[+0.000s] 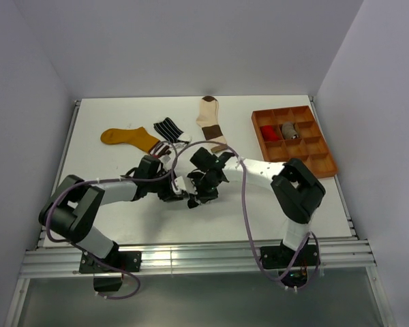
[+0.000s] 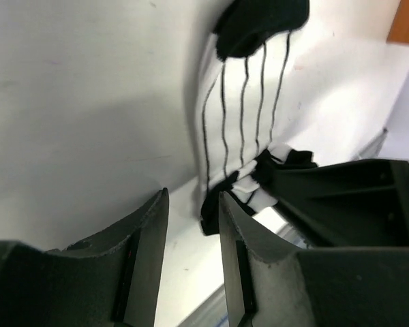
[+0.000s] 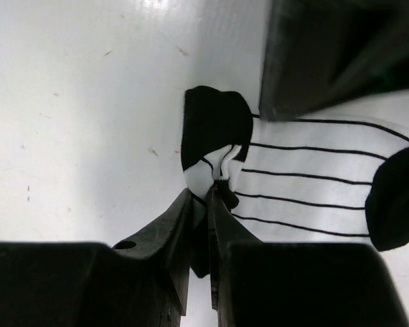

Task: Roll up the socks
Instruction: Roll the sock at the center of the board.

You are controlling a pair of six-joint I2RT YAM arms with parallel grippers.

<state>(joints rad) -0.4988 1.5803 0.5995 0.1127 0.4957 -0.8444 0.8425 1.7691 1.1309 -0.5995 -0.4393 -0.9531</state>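
White striped sock (image 3: 313, 184): flat on desk (image 1: 245, 129), centre front, under both wrists
Right fingers (image 3: 191, 211): clamped on its black end
Left fingers (image 2: 157, 214): apart, empty, just beside that same end
Risk: thin pinch slips off; roll goes loose if nothing pins the fabric; crowded arms may bump
Far row: yellow sock (image 1: 126, 137), black striped sock (image 1: 167, 128), cream sock (image 1: 210, 119)
Tray (image 1: 258, 133): far right
Count: four socks sure, maybe another by left arm; one tray

The striped sock (image 3: 313, 163) is soft cloth; the table (image 3: 88, 102) seems smooth, slightly glossy.
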